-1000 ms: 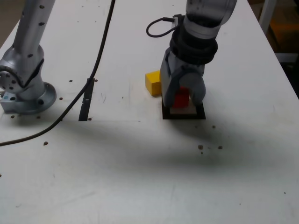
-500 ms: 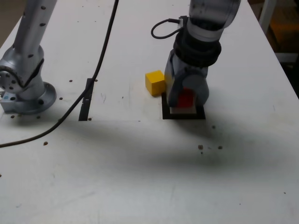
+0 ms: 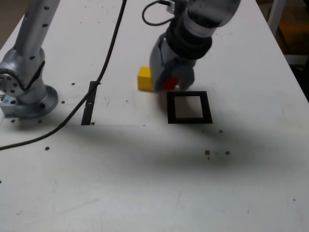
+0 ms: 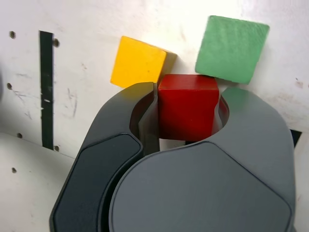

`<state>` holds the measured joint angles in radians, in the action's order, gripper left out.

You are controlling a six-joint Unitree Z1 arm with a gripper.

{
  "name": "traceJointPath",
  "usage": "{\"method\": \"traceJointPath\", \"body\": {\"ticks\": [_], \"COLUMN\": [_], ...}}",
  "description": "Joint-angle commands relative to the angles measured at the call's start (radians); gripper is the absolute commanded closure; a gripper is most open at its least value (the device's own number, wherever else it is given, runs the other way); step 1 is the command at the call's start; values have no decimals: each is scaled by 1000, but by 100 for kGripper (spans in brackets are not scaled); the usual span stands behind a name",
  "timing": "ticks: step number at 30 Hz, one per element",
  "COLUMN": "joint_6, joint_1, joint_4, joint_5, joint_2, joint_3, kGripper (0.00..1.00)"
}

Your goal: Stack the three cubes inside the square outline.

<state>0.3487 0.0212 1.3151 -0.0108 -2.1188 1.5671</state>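
My jaws [image 4: 187, 118] clamp the red cube [image 4: 188, 110] on opposite flat faces; it looks light, rigid, probably slick, so I'd grip mid-height

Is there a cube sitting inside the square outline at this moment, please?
No, in the exterior view the square outline shows only its bare white centre, and the red cube sits outside it in the tool.

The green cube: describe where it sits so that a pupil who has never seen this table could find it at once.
Start at the gripper, which is shut on the red cube. Two loose cubes lie on the white table just past its tips. The green cube is the one farther from the black tape strip; its neighbour, the yellow cube, lies nearer that strip.
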Motion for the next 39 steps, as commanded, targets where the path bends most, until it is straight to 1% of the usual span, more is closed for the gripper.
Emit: {"method": "traceJointPath", "body": {"ticks": [1, 3, 5, 6, 10, 12, 16, 27, 30, 34, 37, 39], "joint_6": [4, 4, -5, -12, -45, -45, -46, -44, -40, -37, -37, -37], "joint_1": [-6, -7, -5, -2, 35, 51, 57, 84, 88, 90, 93, 94], "joint_4": [-2, -7, -18, -27, -48, -42, -43, -78, -84, -95, -102, -106], "joint_5": [-5, -4, 9, 21, 91, 108, 116, 142, 140, 127, 125, 127], "joint_2": [10, 11, 10, 10, 8, 4, -6, -29, -33, -36, -34, -32], "joint_3": [-5, -6, -2, 3, 66, 97, 110, 112, 106, 94, 83, 76], "kGripper": [68, 68, 68, 68, 68, 68, 68, 68, 68, 67, 61, 53]}}
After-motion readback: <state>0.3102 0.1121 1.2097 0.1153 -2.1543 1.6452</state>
